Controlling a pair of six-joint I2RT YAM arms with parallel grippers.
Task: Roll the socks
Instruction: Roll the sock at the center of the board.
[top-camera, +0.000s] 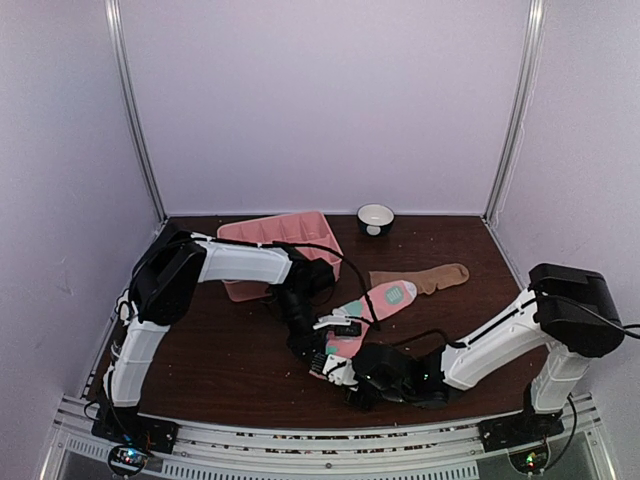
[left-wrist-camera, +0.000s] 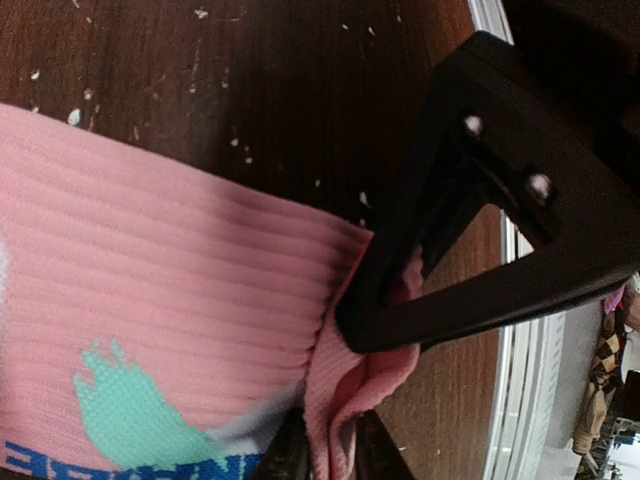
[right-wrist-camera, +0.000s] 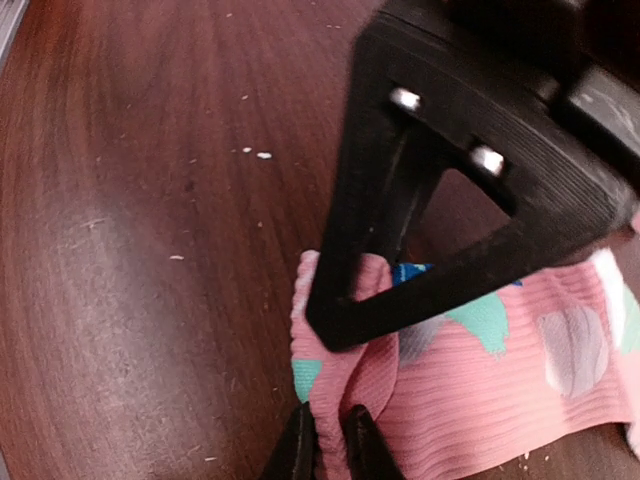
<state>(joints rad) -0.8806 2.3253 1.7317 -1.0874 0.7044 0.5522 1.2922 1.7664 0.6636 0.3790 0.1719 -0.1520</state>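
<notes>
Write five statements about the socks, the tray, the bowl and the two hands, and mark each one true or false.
1. The pink ribbed sock with teal and white patches is rolled into a tight bundle. False: most of it lies flat on the dark wooden table, and only its near end is bunched.
2. The left hand pinches that bunched end. True.
3. The right hand hangs open, away from both socks. False: it pinches the same end of the pink ribbed sock.
4. The plain tan-brown fabric sock lies inside the pink compartmented plastic tray. False: it lies on the table, to the right of the tray.
5. The small round white-lined bowl stands at the table's far edge. True.
</notes>
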